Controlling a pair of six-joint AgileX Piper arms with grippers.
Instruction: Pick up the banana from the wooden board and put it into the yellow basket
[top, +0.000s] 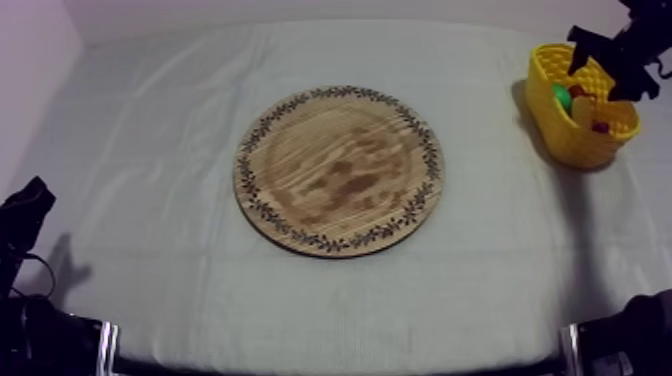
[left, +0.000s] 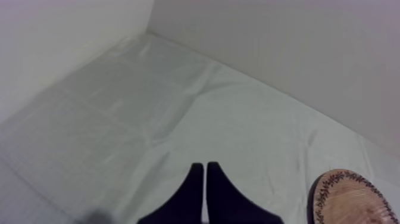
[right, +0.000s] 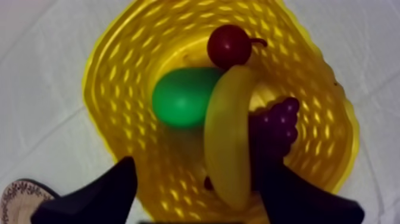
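Observation:
The round wooden board (top: 339, 170) lies in the middle of the table with nothing on it. At the back right stands the yellow basket (top: 560, 125), and my right gripper (top: 608, 62) hangs just above it. The banana (right: 229, 137) lies in the basket (right: 119, 77) across a green pear (right: 178, 96), a bunch of grapes (right: 275, 128) and a small red fruit (right: 228, 45). My right gripper (right: 199, 170) is open, its fingers (right: 107, 193) spread wide on either side of the banana's near end. My left gripper (left: 205, 173) is shut on nothing, low at the left side (top: 28, 208).
The grey-white cloth (top: 150, 200) covers the whole table. The board's patterned rim (left: 333, 184) lies off beside my left gripper. A pale wall runs behind the table.

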